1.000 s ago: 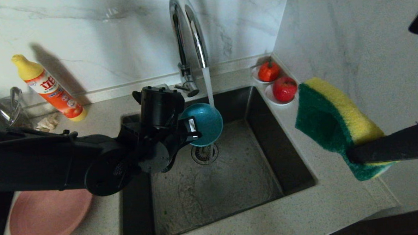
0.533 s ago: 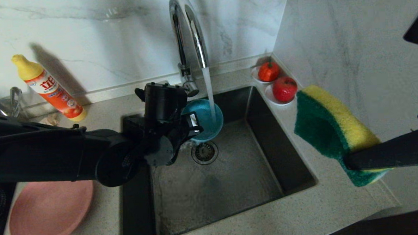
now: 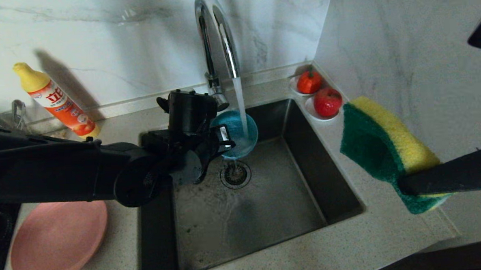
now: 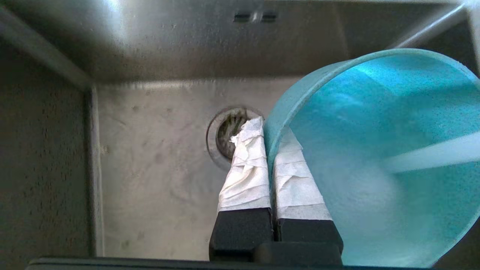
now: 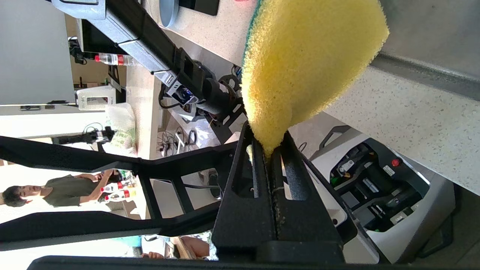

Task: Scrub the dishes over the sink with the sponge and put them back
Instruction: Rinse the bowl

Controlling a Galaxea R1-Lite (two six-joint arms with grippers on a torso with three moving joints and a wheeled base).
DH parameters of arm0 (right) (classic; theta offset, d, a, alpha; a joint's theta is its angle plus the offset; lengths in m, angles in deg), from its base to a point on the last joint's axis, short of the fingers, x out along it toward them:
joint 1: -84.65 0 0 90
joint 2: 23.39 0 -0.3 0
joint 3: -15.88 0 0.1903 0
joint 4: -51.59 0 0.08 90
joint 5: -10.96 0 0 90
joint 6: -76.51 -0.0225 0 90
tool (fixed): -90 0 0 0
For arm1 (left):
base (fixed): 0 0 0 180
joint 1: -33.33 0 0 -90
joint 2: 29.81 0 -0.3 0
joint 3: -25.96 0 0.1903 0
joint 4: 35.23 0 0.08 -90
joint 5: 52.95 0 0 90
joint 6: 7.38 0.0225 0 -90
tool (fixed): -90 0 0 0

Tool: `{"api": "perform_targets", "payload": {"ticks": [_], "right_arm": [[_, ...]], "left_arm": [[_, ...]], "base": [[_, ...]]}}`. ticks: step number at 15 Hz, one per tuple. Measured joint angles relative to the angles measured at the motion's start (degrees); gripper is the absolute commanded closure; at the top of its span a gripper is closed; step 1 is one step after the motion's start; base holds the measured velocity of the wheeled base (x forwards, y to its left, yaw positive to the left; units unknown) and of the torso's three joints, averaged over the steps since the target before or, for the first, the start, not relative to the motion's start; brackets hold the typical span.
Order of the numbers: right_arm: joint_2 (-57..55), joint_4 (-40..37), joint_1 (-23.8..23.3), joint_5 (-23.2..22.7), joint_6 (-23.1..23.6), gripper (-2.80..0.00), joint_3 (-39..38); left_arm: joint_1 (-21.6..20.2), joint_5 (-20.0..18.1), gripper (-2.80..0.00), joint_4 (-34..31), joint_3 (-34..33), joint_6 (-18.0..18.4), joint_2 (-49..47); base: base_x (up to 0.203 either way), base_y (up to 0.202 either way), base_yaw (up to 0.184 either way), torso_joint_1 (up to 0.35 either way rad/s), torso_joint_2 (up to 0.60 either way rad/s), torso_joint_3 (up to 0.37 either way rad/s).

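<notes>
Bowl: teal bowl (image 3: 236, 134) tilts under the running tap (image 3: 216, 34) above the sink (image 3: 331, 179); water spills toward the drain (image 3: 235, 174).
Left gripper: left gripper (image 4: 268, 150) pinches the bowl's rim, one padded finger inside, one outside.
Right gripper: right gripper (image 5: 268, 153) clamps the sponge (image 3: 381, 145) in the air over the counter, right of the sink and well apart from the bowl.
Plate: pink plate (image 3: 54, 240) lies on the counter left of the sink.
Progress: bowl looks mid-rinse; returning it remains. Whether the plate is scrubbed cannot be told; no spoon visible.
</notes>
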Motion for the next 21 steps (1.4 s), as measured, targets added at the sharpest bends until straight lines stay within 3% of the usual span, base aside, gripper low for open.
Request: {"api": "perform_targets", "payload": {"ticks": [5, 11, 21], "right_arm": [[-0.02, 0.06, 0.02, 0.03, 0.22, 0.0, -0.11], [-0.05, 0.32, 0.1, 0.0, 0.27, 0.0, 0.09], [0.01, 0.26, 0.1, 0.09, 0.26, 0.0, -0.3]], "left_arm": [[0.02, -0.69, 0.0, -9.45, 1.1, -4.74, 0.85], [-0.27, -6.64, 0.0, -14.71, 2.09, -8.87, 3.09], [-0.27, -6.64, 0.0, -14.8, 2.09, -9.1, 3.34]], "base": [[0.0, 0.0, 0.0, 0.0, 0.0, 0.0], [0.0, 0.0, 0.0, 0.0, 0.0, 0.0], [0.0, 0.0, 0.0, 0.0, 0.0, 0.0]]}}
